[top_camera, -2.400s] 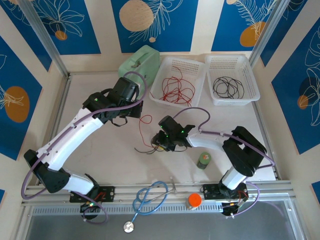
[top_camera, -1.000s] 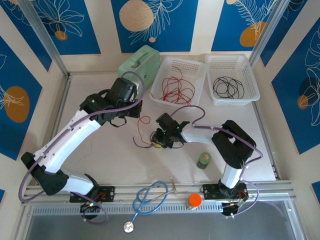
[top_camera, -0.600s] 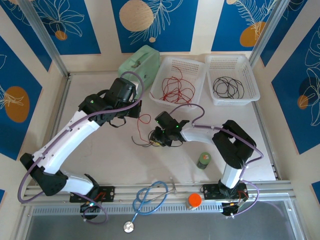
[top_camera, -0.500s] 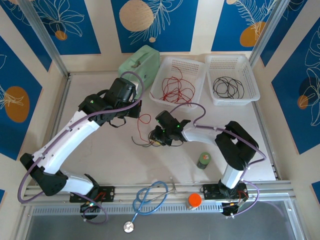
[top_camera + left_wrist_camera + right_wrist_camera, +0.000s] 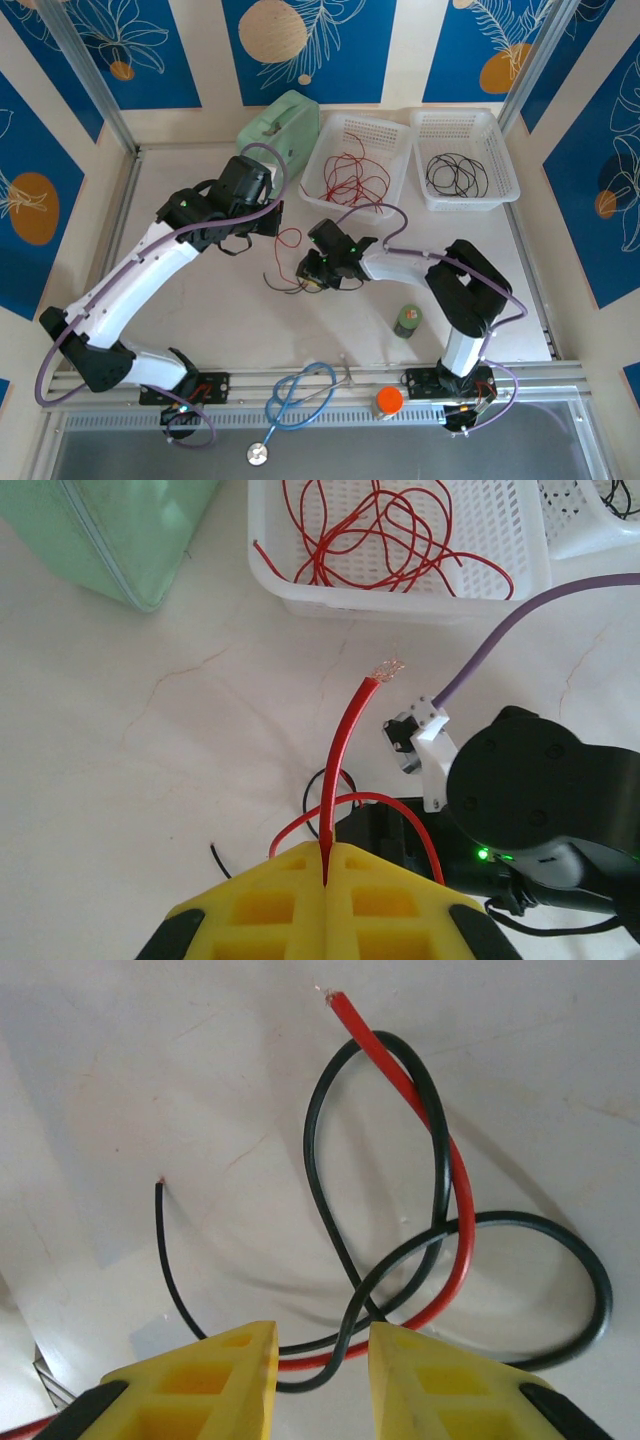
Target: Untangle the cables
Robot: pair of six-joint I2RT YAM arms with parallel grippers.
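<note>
A red cable (image 5: pixel 291 238) and a black cable (image 5: pixel 280 287) lie tangled on the white table, left of centre. My left gripper (image 5: pixel 262 228) is shut on the red cable (image 5: pixel 343 745), whose frayed end sticks up past the yellow fingers (image 5: pixel 290 900). My right gripper (image 5: pixel 312 272) is low at the knot, open. In the right wrist view the black cable (image 5: pixel 307 1150) loops across the red cable (image 5: pixel 388 1063), and both strands run through the gap between the fingers (image 5: pixel 230 1370). The right gripper (image 5: pixel 320 1350) touches the tangle.
At the back, a white basket (image 5: pixel 372 119) holds red wires and another white basket (image 5: pixel 455 112) holds black ones. A green case (image 5: pixel 280 128) stands left of them. A small green bottle (image 5: pixel 408 320), an orange cap (image 5: pixel 388 400) and a blue stethoscope (image 5: pixel 300 395) sit near the front.
My right gripper has crept left and slightly back over the tangle, and the cables shifted a little with it. The left arm has stayed almost still, holding the red cable.
</note>
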